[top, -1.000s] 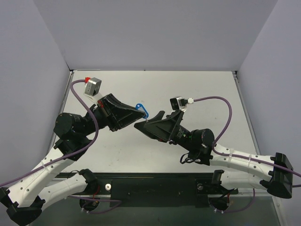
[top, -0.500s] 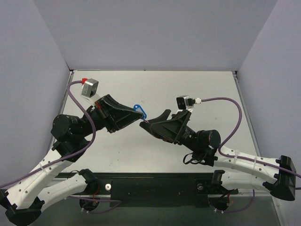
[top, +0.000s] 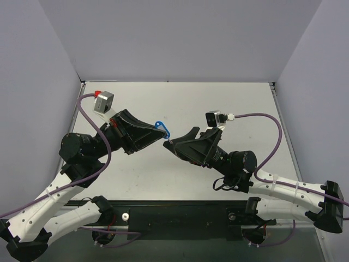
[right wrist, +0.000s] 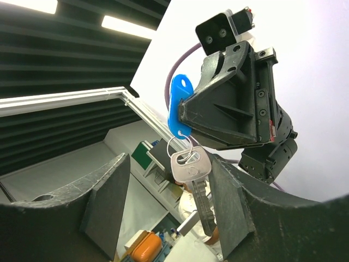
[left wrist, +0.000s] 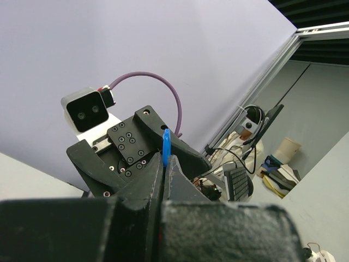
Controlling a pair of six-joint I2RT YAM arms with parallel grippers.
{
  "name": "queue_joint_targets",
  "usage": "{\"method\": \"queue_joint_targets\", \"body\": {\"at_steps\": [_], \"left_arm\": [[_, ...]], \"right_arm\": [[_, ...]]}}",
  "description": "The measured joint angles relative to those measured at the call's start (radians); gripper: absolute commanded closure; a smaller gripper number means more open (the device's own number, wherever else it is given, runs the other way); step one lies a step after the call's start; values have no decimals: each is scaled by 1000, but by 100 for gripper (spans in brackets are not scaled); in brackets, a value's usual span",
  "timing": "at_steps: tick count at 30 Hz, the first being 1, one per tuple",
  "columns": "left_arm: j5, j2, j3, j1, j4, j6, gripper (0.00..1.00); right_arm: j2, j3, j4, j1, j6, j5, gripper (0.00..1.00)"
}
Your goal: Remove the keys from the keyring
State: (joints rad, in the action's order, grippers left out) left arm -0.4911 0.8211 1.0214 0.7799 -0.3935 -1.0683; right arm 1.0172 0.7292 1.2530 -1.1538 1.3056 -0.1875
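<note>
My left gripper [top: 159,134] is shut on the keyring's blue plastic tag [top: 162,127] and holds it up above the table; the tag also shows edge-on between the left fingers [left wrist: 166,148]. In the right wrist view the tag [right wrist: 178,105] carries a thin ring [right wrist: 181,150] with a silver key [right wrist: 194,180] hanging down from it. My right gripper [top: 175,142] is open, and the key hangs between its two fingers [right wrist: 110,196], close to the right one and apart from the left one. In the top view the key is too small to make out.
The white table top [top: 229,103] lies under both arms. The grey back wall [top: 180,43] and side walls enclose it. The left wrist camera [top: 103,101] and the right wrist camera [top: 214,118] with their purple cables stand above the arms.
My right gripper has moved a little right and forward and turned, and now stands round the hanging key. My left gripper with the tag has shifted slightly left.
</note>
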Motion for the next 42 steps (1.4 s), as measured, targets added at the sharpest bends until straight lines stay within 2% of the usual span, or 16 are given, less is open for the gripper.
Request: {"method": "queue_joint_targets", "body": {"at_steps": [8,20,29,42], "left_arm": [[-8,-18,-10,0,-2,29,100],[-5,-25,-15,0,1,45,100],[25,-42,-17,0,24,63,100],[66,-70,-28,0,55,88,100]], "right_arm": [[0,0,0,0,-1,7,53],[0,0,0,0,-1,8,58],[3,-2,0,0,0,8,69],[3,-2,-4,0,-17,16,75]]}}
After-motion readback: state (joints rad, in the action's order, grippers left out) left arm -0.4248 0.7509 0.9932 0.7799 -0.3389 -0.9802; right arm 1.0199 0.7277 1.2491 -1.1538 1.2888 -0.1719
